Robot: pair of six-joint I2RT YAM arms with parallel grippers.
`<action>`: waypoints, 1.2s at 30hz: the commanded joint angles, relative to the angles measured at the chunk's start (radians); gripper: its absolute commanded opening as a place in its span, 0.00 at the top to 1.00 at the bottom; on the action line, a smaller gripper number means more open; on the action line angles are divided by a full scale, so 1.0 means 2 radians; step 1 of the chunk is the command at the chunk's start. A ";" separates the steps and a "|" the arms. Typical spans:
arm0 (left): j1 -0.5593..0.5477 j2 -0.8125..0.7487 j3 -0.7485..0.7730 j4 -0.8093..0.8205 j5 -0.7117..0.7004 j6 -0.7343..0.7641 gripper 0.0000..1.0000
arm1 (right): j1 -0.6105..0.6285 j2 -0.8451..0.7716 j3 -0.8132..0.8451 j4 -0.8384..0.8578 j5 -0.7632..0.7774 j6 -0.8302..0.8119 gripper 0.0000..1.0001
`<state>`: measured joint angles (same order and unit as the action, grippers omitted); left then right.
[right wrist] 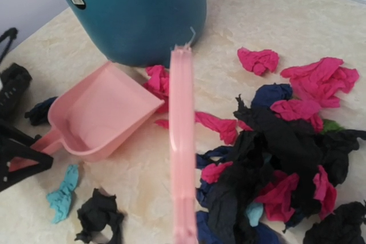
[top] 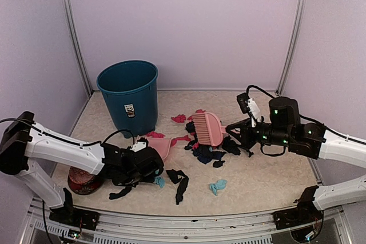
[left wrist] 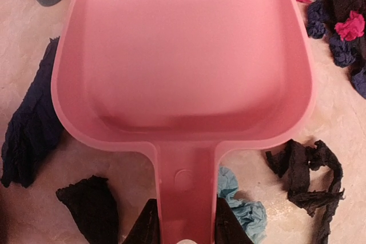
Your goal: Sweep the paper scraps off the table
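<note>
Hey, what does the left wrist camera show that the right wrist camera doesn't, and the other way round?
Only the left wrist view looks straight down into the pink dustpan, its pan empty, its handle clasped by the left gripper. Only the right wrist view shows the pink brush edge-on; it also shows more of the blue bin and the big heap of paper scraps. Both show the dustpan, a light teal scrap near its handle, and the table.
</note>
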<state>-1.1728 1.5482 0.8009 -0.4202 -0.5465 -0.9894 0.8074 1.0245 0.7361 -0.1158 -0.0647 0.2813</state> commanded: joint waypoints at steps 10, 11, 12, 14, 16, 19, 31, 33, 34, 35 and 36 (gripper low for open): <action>-0.016 -0.139 -0.001 -0.050 -0.016 0.046 1.00 | -0.004 -0.008 0.014 0.011 0.015 0.011 1.00; -0.018 -0.150 0.001 -0.061 -0.021 0.042 1.00 | -0.004 -0.005 0.014 0.013 0.015 0.013 1.00; -0.020 -0.163 0.004 -0.073 -0.026 0.037 1.00 | -0.004 -0.003 0.013 0.015 0.014 0.016 1.00; -0.023 -0.188 0.009 -0.089 -0.032 0.038 1.00 | -0.003 0.004 0.012 0.024 0.008 0.025 1.00; -0.026 -0.211 0.014 -0.096 -0.035 0.049 1.00 | 0.001 0.015 0.012 0.036 -0.002 0.033 1.00; -0.028 -0.243 0.019 -0.092 -0.026 0.080 1.00 | 0.013 0.037 0.012 0.061 -0.022 0.054 1.00; -0.038 -0.342 0.049 -0.086 0.004 0.188 1.00 | 0.100 0.202 0.065 0.210 -0.095 0.185 1.00; -0.038 -0.352 0.055 -0.089 0.008 0.202 1.00 | 0.107 0.235 0.082 0.229 -0.113 0.211 1.00; -0.037 -0.358 0.059 -0.091 0.010 0.209 1.00 | 0.110 0.252 0.094 0.232 -0.120 0.223 1.00; -0.038 -0.363 0.061 -0.094 0.011 0.215 1.00 | 0.114 0.271 0.109 0.236 -0.127 0.232 1.00; -0.038 -0.368 0.065 -0.095 0.012 0.221 1.00 | 0.116 0.287 0.118 0.243 -0.136 0.243 1.00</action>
<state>-1.2427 0.8490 0.8806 -0.5976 -0.5411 -0.6384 1.0115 1.5002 0.8772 0.2413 -0.2489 0.6403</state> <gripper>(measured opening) 0.238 0.047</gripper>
